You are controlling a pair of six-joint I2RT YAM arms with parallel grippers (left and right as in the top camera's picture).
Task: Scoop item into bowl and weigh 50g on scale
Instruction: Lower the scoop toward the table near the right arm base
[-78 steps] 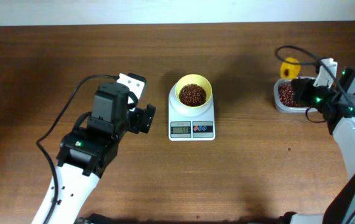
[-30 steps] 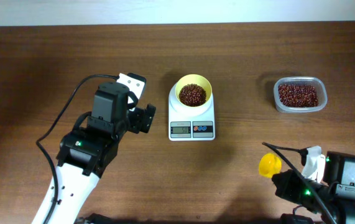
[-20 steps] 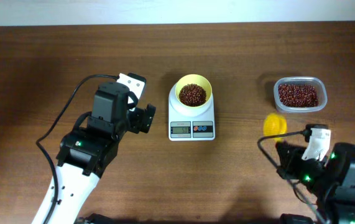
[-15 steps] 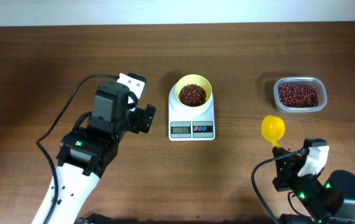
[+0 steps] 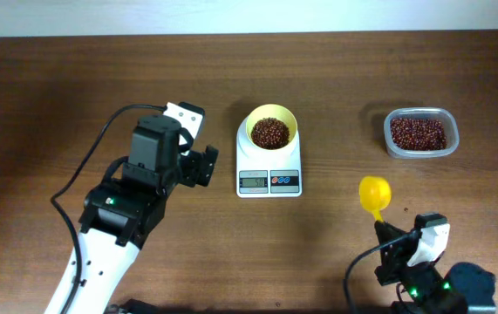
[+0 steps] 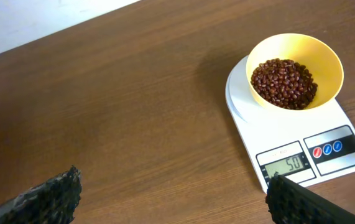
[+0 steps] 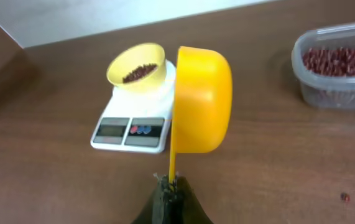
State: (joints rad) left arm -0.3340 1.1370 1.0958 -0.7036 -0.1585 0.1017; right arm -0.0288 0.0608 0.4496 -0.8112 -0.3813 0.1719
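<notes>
The yellow bowl (image 5: 282,115) holds a heap of reddish-brown beans (image 5: 270,133) and stands on the white scale (image 5: 269,179). In the left wrist view the bowl (image 6: 326,68), beans (image 6: 284,83) and scale (image 6: 289,134) show, and the display (image 6: 284,165) reads 50. My left gripper (image 5: 205,166) is open and empty, just left of the scale. My right gripper (image 5: 388,246) is shut on the handle of a small yellow scoop (image 5: 374,192), held up near the table's front right. In the right wrist view the scoop (image 7: 203,99) is tilted on its side above the gripper (image 7: 172,185). No beans show in it from overhead.
A clear plastic tub (image 5: 391,144) of beans stands at the back right and also shows in the right wrist view (image 7: 342,93). One stray bean (image 7: 345,197) lies on the table in front of the tub. The table is dark wood.
My right arm has left the tub with the scoop and drawn back to the table's front right edge. The left arm, bowl and scale have not moved.
</notes>
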